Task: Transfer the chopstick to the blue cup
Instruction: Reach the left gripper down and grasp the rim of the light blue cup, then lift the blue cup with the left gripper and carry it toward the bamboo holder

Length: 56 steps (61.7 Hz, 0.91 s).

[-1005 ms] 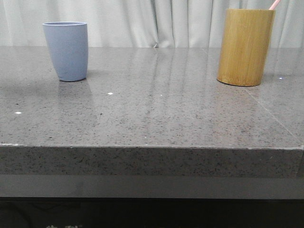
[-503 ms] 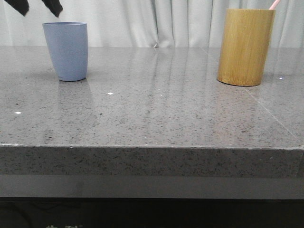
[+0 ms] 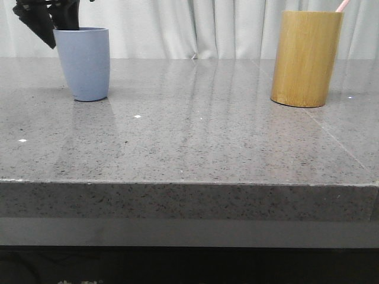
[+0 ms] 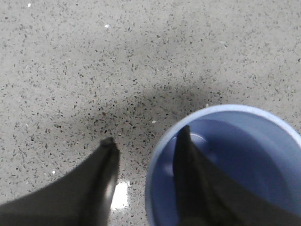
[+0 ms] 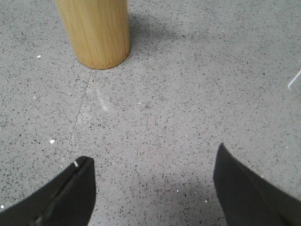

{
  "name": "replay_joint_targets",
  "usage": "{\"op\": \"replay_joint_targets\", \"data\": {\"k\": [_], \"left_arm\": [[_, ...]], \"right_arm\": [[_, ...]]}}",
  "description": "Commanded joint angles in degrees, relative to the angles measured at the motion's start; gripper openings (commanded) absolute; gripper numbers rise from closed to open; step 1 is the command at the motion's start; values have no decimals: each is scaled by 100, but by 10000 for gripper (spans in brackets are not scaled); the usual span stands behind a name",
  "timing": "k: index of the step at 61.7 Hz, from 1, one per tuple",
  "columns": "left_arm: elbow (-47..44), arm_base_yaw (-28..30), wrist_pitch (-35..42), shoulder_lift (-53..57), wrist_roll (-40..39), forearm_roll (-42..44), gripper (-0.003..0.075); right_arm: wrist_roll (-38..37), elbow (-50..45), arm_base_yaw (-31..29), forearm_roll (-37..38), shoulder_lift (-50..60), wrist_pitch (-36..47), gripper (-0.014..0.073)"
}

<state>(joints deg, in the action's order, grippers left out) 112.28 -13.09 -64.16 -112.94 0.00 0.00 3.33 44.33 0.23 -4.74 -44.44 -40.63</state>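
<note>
The blue cup (image 3: pixel 83 63) stands upright at the far left of the table. My left gripper (image 3: pixel 52 21) is open and straddles the cup's rim. In the left wrist view the gripper (image 4: pixel 146 137) has one finger inside the blue cup (image 4: pixel 244 155) and the other outside over the table. It holds nothing. One pink chopstick tip (image 3: pixel 342 5) pokes out of the bamboo holder (image 3: pixel 306 58) at the far right. My right gripper (image 5: pixel 153 154) is open and empty above bare table, short of the bamboo holder (image 5: pixel 94 33). It does not show in the front view.
The grey speckled stone table (image 3: pixel 195 136) has its front edge (image 3: pixel 189 183) close to the camera. A white curtain (image 3: pixel 195 26) hangs behind. A thin pale line (image 5: pixel 294 79) shows at the edge of the right wrist view; I cannot tell what it is.
My left gripper came into the front view at the top left and moved down and right to the blue cup's rim. The cups and the chopstick have not moved.
</note>
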Motion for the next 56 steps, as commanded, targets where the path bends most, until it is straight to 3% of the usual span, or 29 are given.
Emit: {"op": "replay_joint_targets", "data": {"k": [1, 12, 25, 56], "left_arm": [[211, -36, 154, 288, 0, -58, 128], [254, -36, 89, 288, 0, -109, -17], [645, -295, -109, 288, 38, -153, -19], [2402, -1751, -403, -499, 83, -163, -19]], "right_arm": [[31, 158, -20, 18, -4, 382, 542], [31, 158, -20, 18, -4, 382, 542], [31, 158, -20, 18, -4, 395, 542], [31, 158, -20, 5, -214, 308, 542]]}}
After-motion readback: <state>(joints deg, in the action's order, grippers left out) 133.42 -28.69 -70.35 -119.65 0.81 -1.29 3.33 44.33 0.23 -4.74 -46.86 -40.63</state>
